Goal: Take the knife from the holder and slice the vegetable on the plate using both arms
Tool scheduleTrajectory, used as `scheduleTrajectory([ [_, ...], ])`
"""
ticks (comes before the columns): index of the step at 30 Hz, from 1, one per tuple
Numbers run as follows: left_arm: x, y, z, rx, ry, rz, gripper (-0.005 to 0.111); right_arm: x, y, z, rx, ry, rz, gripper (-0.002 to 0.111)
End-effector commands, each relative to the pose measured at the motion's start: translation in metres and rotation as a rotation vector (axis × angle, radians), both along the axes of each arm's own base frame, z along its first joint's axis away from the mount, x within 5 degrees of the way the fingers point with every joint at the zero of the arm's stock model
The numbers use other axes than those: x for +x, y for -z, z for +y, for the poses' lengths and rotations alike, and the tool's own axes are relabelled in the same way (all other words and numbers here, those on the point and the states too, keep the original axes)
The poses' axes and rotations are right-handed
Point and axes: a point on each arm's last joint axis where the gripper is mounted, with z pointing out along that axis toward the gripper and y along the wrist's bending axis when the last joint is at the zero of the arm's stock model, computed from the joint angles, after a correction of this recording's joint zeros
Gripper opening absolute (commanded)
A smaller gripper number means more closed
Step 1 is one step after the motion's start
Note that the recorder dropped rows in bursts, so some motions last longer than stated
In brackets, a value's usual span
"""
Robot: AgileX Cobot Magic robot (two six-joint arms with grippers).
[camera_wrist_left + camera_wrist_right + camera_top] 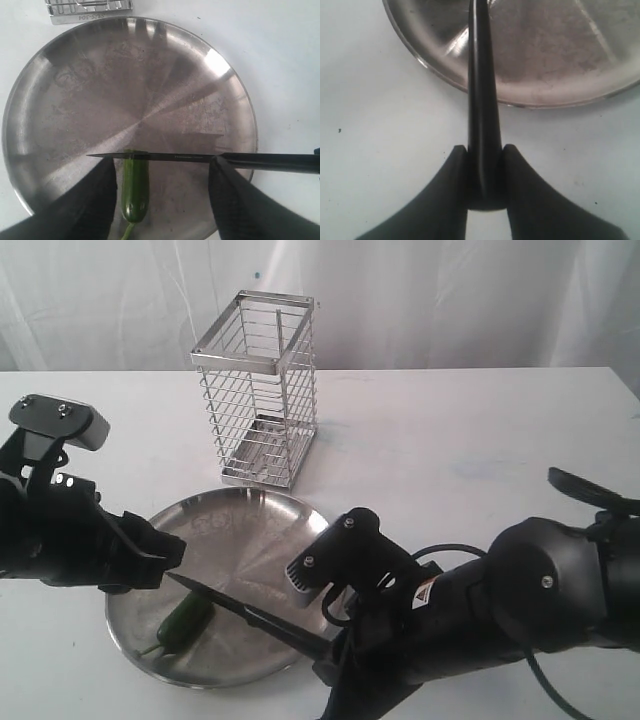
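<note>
Black knife [200, 158] clamped in the right tool [484, 170] crosses the vegetable [135, 192] on the plate [60, 70]; left tool [162, 200] spread wide

The right gripper [482, 172] has both fingers pinched tight on the knife [481, 90] handle, its arm reaching low across from the right in the exterior view. The left gripper [162, 200] is spread wide (fingers well apart, gripping nothing), its fingers [95, 205] pointing toward the middle from the left arm [60, 530].
</note>
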Motion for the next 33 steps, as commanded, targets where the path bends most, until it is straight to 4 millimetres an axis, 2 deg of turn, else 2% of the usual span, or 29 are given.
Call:
scheduleTrajectory([
  [1, -0.0019, 0.0020, 0.0004, -0.010, -0.007, 0.016, 0.058, 0.0012, 0.0047, 0.0003, -0.007, 0.015, 0.004, 0.000],
  [33, 0.0000, 0.0064, -0.0004, 0.000, -0.004, 0.034, 0.057, 0.0026, 0.0067, 0.0009, 0.000, 0.048, 0.016, 0.000],
])
